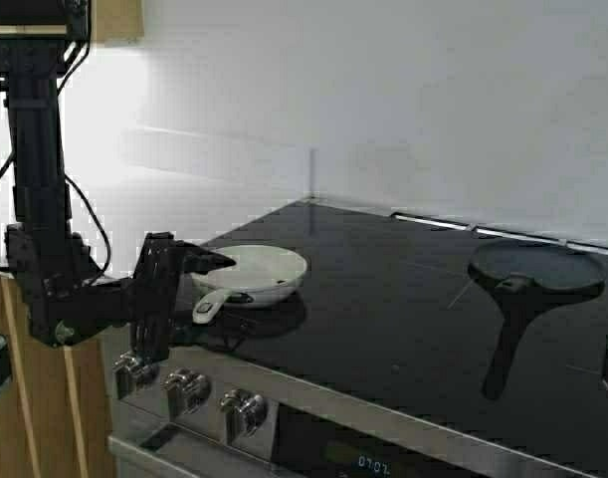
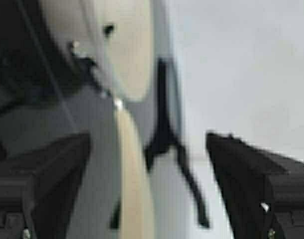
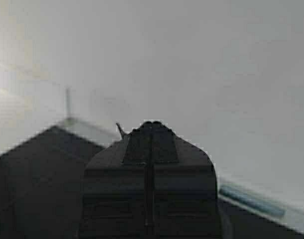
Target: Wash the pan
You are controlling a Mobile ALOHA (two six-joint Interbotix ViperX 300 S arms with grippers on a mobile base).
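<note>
Two jaws of left gripper (image 2: 148, 189) spread wide, straddling pale handle (image 1: 210, 304) without contact yet. Pan (image 1: 252, 274) sits on black cooktop (image 1: 383, 309) near front-left edge, apparently empty. Step: grasping; next likely squeeze handle, lift toward sink. Right gripper (image 3: 151, 130) pressed together, idle above cooktop.

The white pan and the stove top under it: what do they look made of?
The pan looks like metal with a glossy cream enamel or ceramic coating: smooth, evenly pale, with a soft sheen; its handle could be plastic, which cannot be told. The stove top looks like polished black glass: it mirrors the pan and the black pan. The front panel with knobs looks like brushed steel.
</note>
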